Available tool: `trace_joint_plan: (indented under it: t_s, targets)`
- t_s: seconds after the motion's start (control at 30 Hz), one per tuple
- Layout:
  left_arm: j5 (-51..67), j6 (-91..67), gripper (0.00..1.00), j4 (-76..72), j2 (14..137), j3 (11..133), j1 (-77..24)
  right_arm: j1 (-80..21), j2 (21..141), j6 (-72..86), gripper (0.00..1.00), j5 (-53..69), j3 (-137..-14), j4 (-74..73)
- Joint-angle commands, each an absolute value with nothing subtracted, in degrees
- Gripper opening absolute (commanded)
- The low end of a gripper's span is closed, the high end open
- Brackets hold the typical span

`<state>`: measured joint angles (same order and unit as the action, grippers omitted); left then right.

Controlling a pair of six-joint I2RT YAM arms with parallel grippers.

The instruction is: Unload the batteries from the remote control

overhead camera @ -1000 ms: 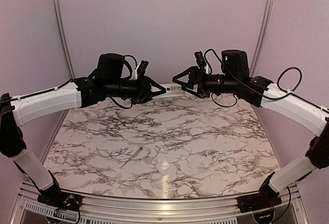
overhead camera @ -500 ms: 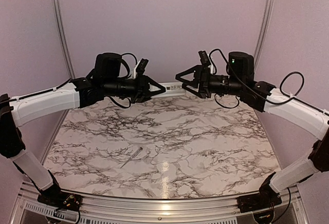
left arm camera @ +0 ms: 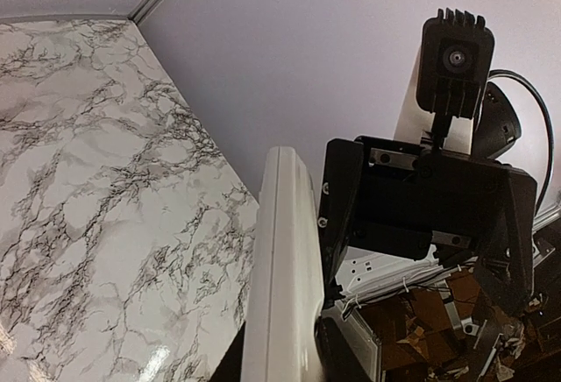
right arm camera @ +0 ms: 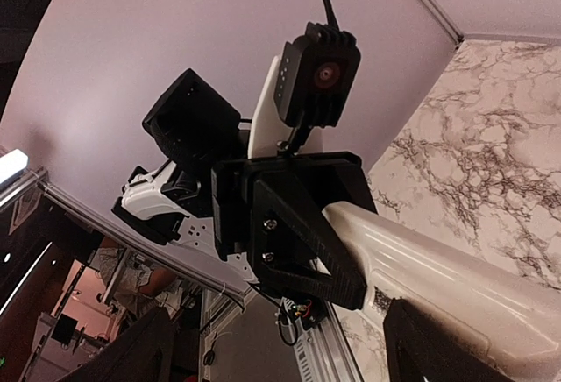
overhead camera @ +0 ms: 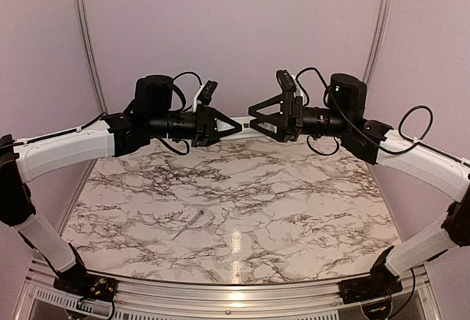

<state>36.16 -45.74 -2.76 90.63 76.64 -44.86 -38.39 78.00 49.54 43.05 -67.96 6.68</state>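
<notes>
Raised between two arms: the remote control (right arm camera: 421, 259) hangs level above the far edge of the worktop (overhead camera: 294, 202), its long axis running left to right from one tool to the other. The left tool (overhead camera: 238, 126) is clenched on one end. The right tool (overhead camera: 251, 117), facing it, stands spread wide about the free end (contact there cannot be made out). No batteries show; the next grip looks likely to fall to the right arm.

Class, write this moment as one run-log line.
left pincer: shut on remote control | right pincer: open at its other end | batteries: unseen
</notes>
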Motion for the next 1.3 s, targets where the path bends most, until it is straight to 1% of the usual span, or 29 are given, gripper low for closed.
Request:
trace_joint_plan:
  t_s: [0.0,0.1,0.23,0.33,0.73,1.17,1.27]
  targets:
    - [37.5,-43.9,0.0,-7.6,86.4,76.3,-46.4,-38.1,77.8,49.7,0.82,45.7,-67.9,5.6]
    - [32.1,-43.0,0.0,-2.1,86.7,77.1,-46.4,-38.1,76.4,46.6,0.82,43.6,-70.0,1.0]
    - [29.1,-44.9,0.0,-0.1,86.8,77.0,-46.4,-38.4,76.1,39.6,0.8,32.7,-75.8,-14.6]
    - [28.8,-45.8,0.0,1.7,87.0,77.0,-46.4,-39.0,76.6,37.8,0.79,26.7,-77.7,-19.6]
    - [29.0,-46.6,0.0,2.1,88.3,78.5,-46.4,-41.2,78.3,38.1,0.78,23.0,-77.9,-19.4]
    - [32.9,-46.8,0.0,0.6,88.9,78.8,-46.4,-41.2,80.9,37.4,0.78,24.2,-78.5,-17.5]
    - [33.4,-47.0,0.0,-1.7,89.0,78.8,-46.4,-41.2,81.3,37.0,0.78,24.4,-78.3,-17.9]
